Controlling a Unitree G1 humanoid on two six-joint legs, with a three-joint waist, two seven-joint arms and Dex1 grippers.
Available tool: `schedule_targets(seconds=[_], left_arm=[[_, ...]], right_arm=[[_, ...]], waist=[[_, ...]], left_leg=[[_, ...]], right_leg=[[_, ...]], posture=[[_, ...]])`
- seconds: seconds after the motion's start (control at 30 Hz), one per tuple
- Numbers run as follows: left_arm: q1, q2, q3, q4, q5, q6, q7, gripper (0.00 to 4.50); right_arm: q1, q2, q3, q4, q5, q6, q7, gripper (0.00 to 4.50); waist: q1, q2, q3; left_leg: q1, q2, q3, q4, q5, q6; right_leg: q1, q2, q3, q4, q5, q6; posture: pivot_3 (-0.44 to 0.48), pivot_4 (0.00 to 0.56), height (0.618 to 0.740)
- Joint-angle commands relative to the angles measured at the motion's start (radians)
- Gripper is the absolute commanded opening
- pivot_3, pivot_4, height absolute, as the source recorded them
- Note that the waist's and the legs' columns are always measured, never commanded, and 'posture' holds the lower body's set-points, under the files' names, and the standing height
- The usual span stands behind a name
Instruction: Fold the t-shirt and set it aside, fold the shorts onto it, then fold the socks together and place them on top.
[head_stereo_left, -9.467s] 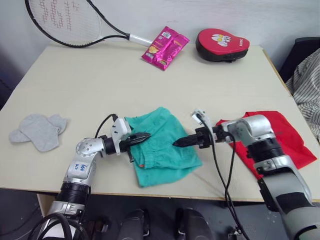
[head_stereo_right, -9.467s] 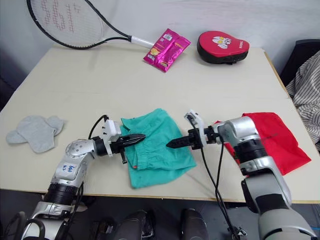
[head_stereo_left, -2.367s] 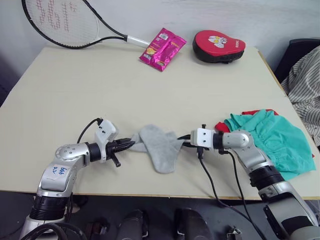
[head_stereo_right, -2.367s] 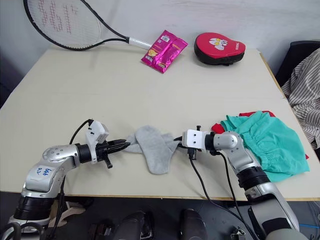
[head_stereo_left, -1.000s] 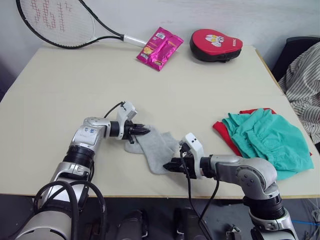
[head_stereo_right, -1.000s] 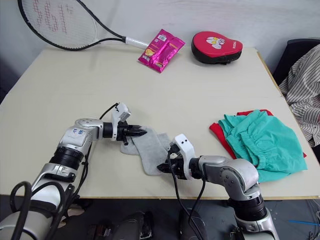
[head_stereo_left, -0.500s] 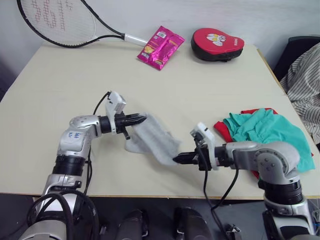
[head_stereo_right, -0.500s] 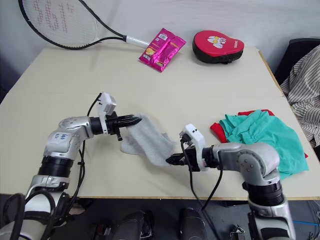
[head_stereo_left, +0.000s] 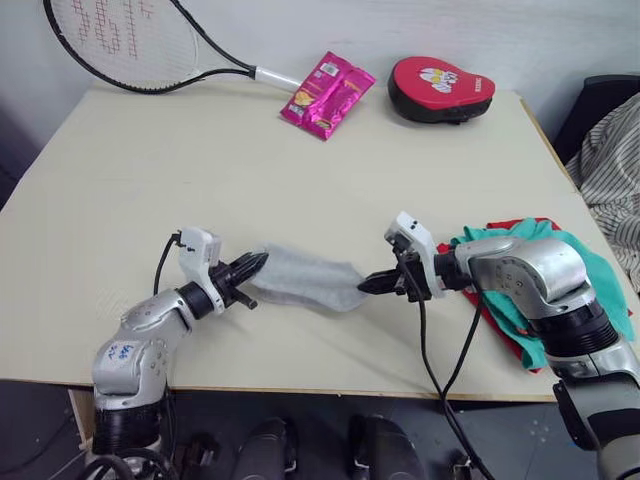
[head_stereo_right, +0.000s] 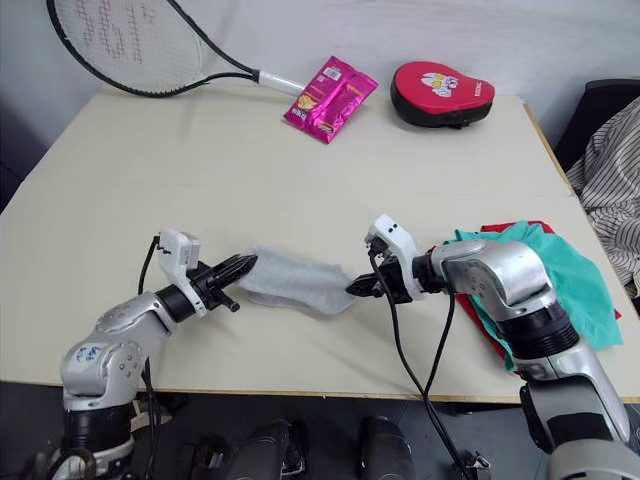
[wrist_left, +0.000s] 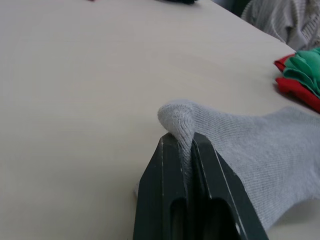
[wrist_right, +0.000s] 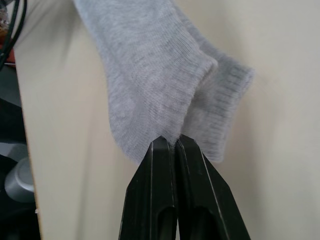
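Stretching socks between left gripper and right gripper, both clamping sock ends. Sock-folding step; next: bringing ends together, carrying right onto shorts.

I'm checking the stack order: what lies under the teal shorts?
A red edge of the t-shirt pokes out beneath the shorts. The rest of the shirt is covered by them and by the right arm.
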Motion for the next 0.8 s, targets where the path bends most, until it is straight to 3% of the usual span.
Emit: schedule_targets(seconds=[0.03,0.63,0.7,0.8], left_arm=[[0.056,-0.043,-0.015,-0.063,0.009,-0.057,0.054,0.0],[0.088,-0.042,-0.083,0.014,0.033,-0.154,0.056,0.0],[0.086,-0.041,-0.087,0.024,0.025,-0.159,0.045,0.0],[0.085,-0.042,-0.089,0.034,0.03,-0.187,0.036,0.81]], right_arm=[[-0.039,0.006,-0.005,0.037,-0.042,-0.048,0.028,0.05],[-0.043,0.053,0.006,0.068,-0.117,-0.047,0.058,0.05],[-0.042,0.045,0.001,0.067,-0.119,-0.045,0.065,0.45],[-0.038,0.024,-0.006,0.059,-0.119,-0.045,0.08,1.31]], waist=[[0.0,0.0,0.0],[-0.002,0.0,0.0],[-0.002,0.0,0.0],[-0.002,0.0,0.0]], left_leg=[[0.0,0.0,0.0,0.0,0.0,0.0],[-0.002,0.0,0.0,0.0,0.0,0.0],[-0.002,0.0,0.0,0.0,0.0,0.0],[-0.002,0.0,-0.001,0.0,0.0,0.0]], right_leg=[[0.0,0.0,0.0,0.0,0.0,0.0],[-0.002,0.0,0.0,0.0,0.0,0.0],[-0.002,0.0,-0.001,0.0,0.0,0.0],[-0.002,0.0,-0.001,-0.001,0.0,0.0]], posture=[[0.0,0.15,0.74],[0.0,0.15,0.74],[0.0,0.15,0.74],[0.0,0.15,0.74]])
